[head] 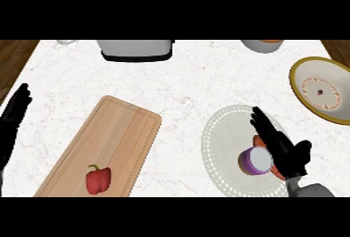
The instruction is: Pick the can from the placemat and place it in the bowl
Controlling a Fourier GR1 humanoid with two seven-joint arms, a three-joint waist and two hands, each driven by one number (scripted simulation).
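I count one can (255, 160) on one white placemat (226, 139) near the tabletop (191, 83)'s front right corner. One bowl (321, 89) sits at the right edge. One wooden cutting board (103, 148) lies toward the front left, carrying one red pepper (97, 179). Along the back edge I count one grey appliance (134, 49), one orange-filled cup (263, 45) to its right, and one small white item (65, 41), cut off, near the back left corner. My hands number two: my left hand (15, 113), my right hand (280, 148).
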